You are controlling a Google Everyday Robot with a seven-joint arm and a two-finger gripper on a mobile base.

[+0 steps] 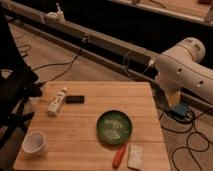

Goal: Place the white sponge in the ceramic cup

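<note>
One white sponge [135,155] lies beside an orange carrot [119,156] at lower right of the worktop [90,125]; ceramic cup [34,142] lower left; gripper [173,100] off right, grip unreadable.

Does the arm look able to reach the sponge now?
Probably yes. The sponge lies near the table's front right corner, nothing over it, an orange thing beside it. The arm is raised beyond the right edge; its tool is in view.
</note>
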